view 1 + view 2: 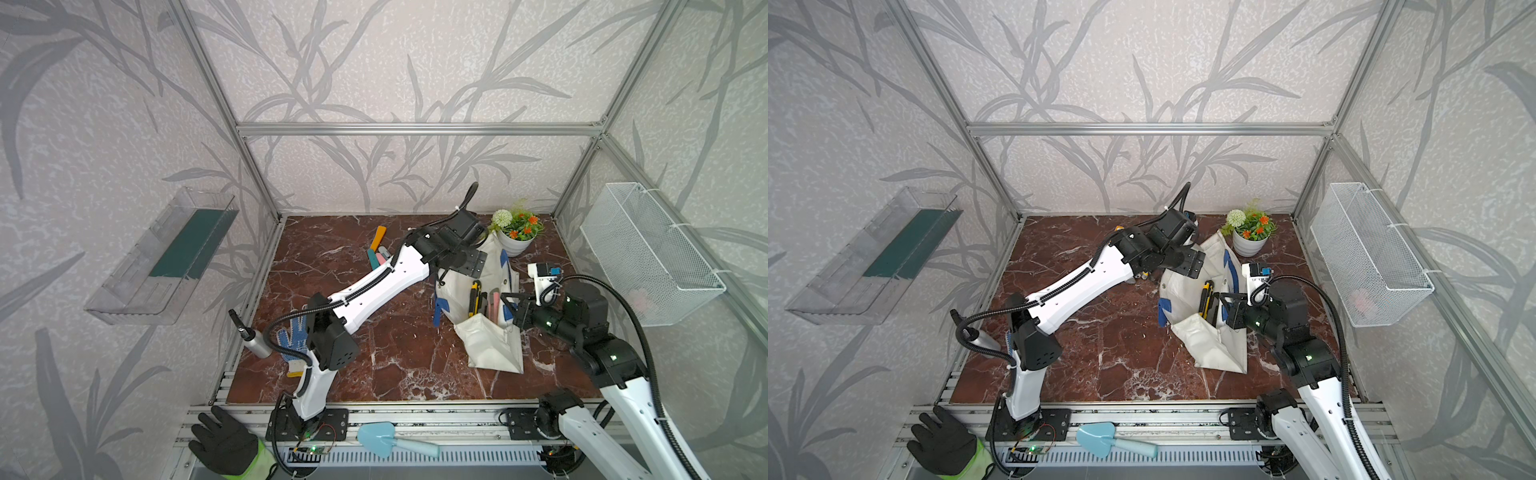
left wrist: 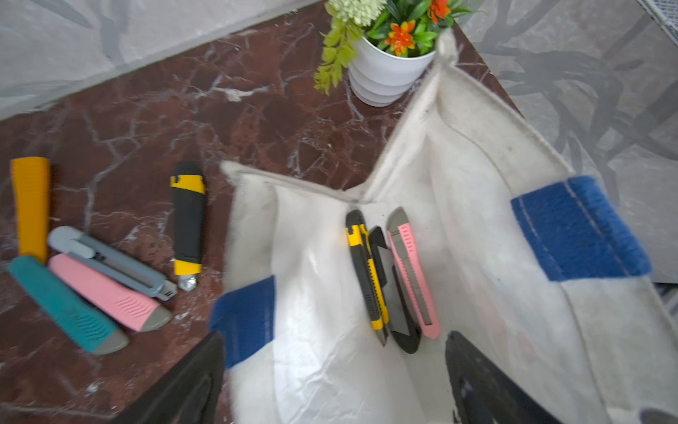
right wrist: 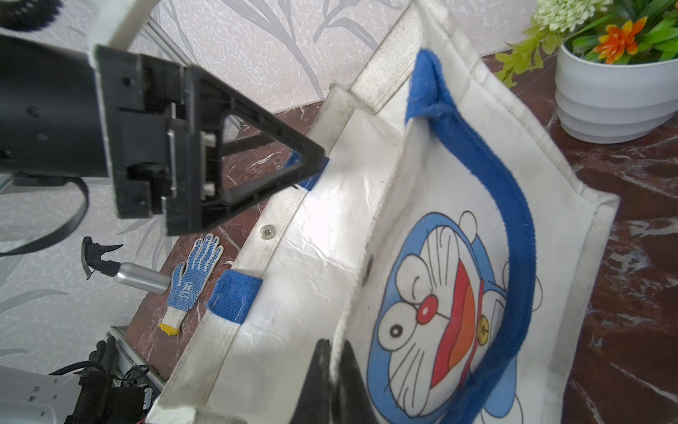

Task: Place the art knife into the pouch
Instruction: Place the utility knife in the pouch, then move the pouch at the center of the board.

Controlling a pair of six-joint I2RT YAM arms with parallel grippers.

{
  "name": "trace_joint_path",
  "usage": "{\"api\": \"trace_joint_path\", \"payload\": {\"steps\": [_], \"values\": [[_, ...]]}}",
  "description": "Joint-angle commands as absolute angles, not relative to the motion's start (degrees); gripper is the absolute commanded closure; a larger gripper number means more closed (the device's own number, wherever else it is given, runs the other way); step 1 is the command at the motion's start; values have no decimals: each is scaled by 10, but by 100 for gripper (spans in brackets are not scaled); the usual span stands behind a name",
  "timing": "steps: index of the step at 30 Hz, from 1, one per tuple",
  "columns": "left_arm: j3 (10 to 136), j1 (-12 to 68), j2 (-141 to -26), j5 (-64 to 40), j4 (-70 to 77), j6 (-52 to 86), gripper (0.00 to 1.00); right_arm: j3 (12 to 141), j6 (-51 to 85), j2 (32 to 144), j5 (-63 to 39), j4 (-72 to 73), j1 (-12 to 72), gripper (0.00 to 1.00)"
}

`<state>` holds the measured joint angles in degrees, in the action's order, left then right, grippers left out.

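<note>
Art knife [image 2: 367,271] – yellow and black – lies inside the pouch [image 2: 319,293] beside 2 others, a black knife [image 2: 400,323] and a pink knife [image 2: 414,279]. Left fingers [image 2: 190,381] are spread wide over the mouth, holding nothing. Right fingers [image 3: 323,370] pinch the pouch's rim beside its blue cartoon-cat print [image 3: 451,323].

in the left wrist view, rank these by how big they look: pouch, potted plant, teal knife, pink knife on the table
1. pouch, fills much of the frame
2. potted plant, farther off and cropped
3. teal knife and pink knife on the table: look alike, unranked
</note>
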<state>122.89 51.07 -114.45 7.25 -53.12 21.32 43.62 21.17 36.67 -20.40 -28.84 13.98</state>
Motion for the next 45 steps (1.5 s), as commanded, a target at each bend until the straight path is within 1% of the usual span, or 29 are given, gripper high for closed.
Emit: {"api": "trace_joint_path", "payload": {"steps": [1, 5, 11, 15, 20, 22, 27, 28, 29, 31, 33, 34, 37, 38, 45], "values": [[1184, 499, -1085, 152, -537, 203, 8, 438, 191, 353, -192, -279, 140, 100], [1112, 478, -1035, 172, -515, 211, 5, 435, 187, 347, -183, -283, 140, 100], [1007, 411, -988, 128, -486, 242, 5, 432, 182, 342, -177, -283, 140, 100], [942, 370, -965, 132, -469, 252, 5, 427, 185, 343, -165, -290, 140, 100], [892, 330, -962, 123, -462, 262, 5, 429, 188, 341, -163, -312, 140, 100], [877, 318, -963, 120, -453, 266, 5, 426, 188, 336, -147, -317, 140, 100], [872, 298, -980, 104, -450, 270, 5, 427, 185, 324, -126, -335, 140, 100], [871, 298, -982, 102, -448, 269, 5, 429, 182, 321, -121, -340, 140, 98], [871, 298, -983, 102, -446, 268, 5, 430, 181, 319, -114, -345, 140, 89], [867, 297, -986, 106, -440, 266, 5, 430, 181, 312, -96, -351, 140, 60], [868, 293, -992, 106, -441, 265, 5, 433, 180, 306, -88, -358, 140, 43], [867, 290, -994, 104, -441, 265, 5, 438, 179, 306, -85, -363, 140, 38], [863, 284, -999, 96, -434, 265, 5, 457, 169, 313, -82, -385, 140, 29], [861, 281, -1001, 94, -432, 265, 5, 463, 165, 316, -80, -391, 140, 28], [845, 253, -1017, 63, -408, 273, 5, 537, 152, 350, -74, -438, 140, 22]]}}
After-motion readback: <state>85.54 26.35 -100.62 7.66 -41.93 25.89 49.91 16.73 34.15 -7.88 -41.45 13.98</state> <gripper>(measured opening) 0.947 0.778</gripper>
